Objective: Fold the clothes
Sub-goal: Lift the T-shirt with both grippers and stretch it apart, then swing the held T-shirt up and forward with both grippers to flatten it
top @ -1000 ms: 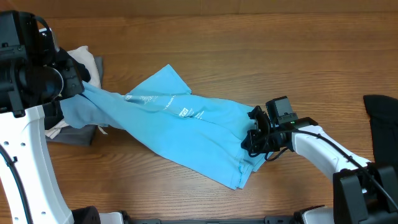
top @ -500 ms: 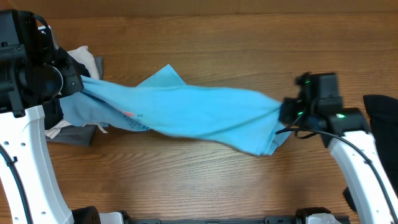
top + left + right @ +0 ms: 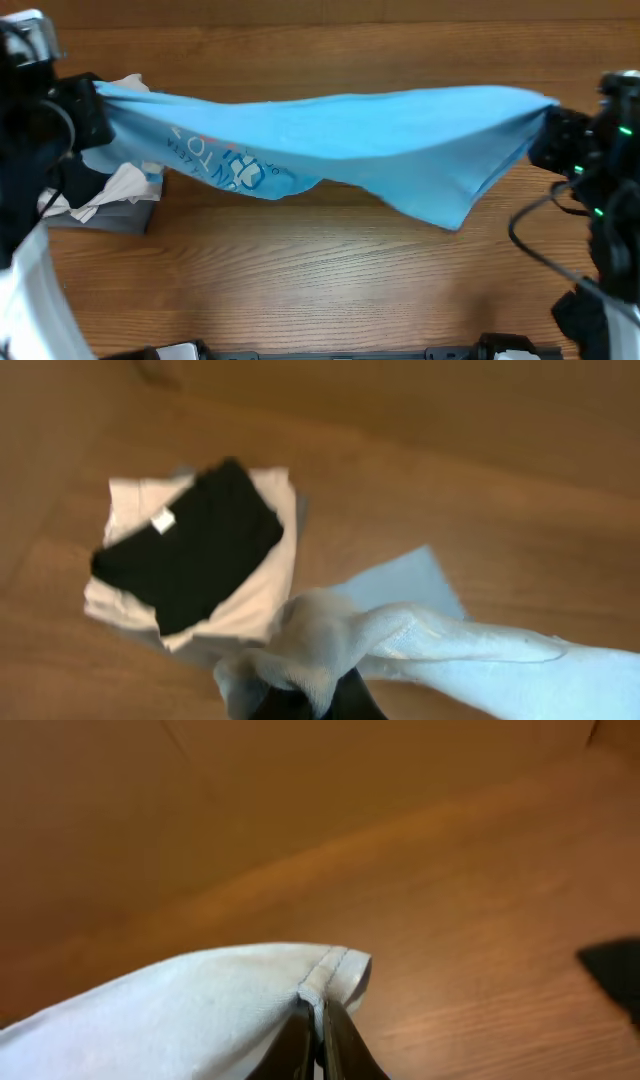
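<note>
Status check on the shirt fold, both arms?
Left tool shut on blue T-shirt, bunched end. Right tool shut on its hem. Shirt stretched between them above the table. Folded stack below left tool.

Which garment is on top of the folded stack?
The black one, lying over the white one; the blue T-shirt is held up, stretched in the air.
</note>
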You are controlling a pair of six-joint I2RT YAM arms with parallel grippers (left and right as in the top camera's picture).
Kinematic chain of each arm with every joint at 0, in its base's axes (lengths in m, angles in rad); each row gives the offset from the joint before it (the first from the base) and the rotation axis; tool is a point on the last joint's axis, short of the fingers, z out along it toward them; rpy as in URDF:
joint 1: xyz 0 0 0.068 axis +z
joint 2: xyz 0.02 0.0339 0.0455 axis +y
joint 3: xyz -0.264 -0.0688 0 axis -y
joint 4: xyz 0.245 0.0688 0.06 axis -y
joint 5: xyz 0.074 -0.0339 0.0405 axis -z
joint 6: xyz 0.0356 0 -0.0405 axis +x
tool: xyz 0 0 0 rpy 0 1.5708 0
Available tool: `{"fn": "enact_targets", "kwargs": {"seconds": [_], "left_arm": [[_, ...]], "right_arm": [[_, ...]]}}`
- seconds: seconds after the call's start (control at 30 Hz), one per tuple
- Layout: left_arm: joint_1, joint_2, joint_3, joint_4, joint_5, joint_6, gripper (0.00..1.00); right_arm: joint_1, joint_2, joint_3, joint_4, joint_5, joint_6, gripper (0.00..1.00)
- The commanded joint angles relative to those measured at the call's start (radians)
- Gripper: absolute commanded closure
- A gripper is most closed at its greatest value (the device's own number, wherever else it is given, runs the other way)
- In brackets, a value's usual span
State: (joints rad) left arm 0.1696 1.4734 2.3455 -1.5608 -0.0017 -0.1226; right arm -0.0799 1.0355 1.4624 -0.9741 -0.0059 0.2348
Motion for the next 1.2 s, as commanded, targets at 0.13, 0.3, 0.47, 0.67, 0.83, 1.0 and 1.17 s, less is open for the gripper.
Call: {"fn": "enact_targets", "kwargs": {"seconds": [0.13, 0.3, 0.47, 0.67, 0.83, 1.0, 1.17], "left_arm": [[-0.006, -0.149, 0.101, 0.064, 0.032, 0.042, 0.96], [-0.006, -0.251, 0.114, 0.156, 0.022, 0.068, 0.96], [-0.006, -0.275, 0.111, 0.170, -0.006, 0.067, 0.96], [-0.006, -0.206, 0.110, 0.175, 0.016, 0.061, 0.96], [-0.006, -0.089, 0.110, 0.200, 0.134, 0.094, 0.96], [-0.006, 0.036, 0.110, 0.194, 0.196, 0.110, 0.96], [-0.006, 0.076, 0.110, 0.205, 0.261, 0.150, 0.96]], "right_arm": [[-0.012, -0.049, 0.285, -0.082, 0.111, -0.026, 0.96], [-0.012, -0.048, 0.456, -0.121, 0.116, -0.026, 0.96], [-0.012, -0.048, 0.520, -0.135, 0.118, -0.025, 0.96], [-0.012, -0.008, 0.518, -0.143, 0.116, -0.017, 0.96], [-0.012, 0.103, 0.514, -0.127, 0.071, -0.014, 0.96], [-0.012, 0.225, 0.514, -0.121, 0.060, -0.014, 0.96], [-0.012, 0.262, 0.514, -0.106, 0.061, -0.014, 0.96]]}}
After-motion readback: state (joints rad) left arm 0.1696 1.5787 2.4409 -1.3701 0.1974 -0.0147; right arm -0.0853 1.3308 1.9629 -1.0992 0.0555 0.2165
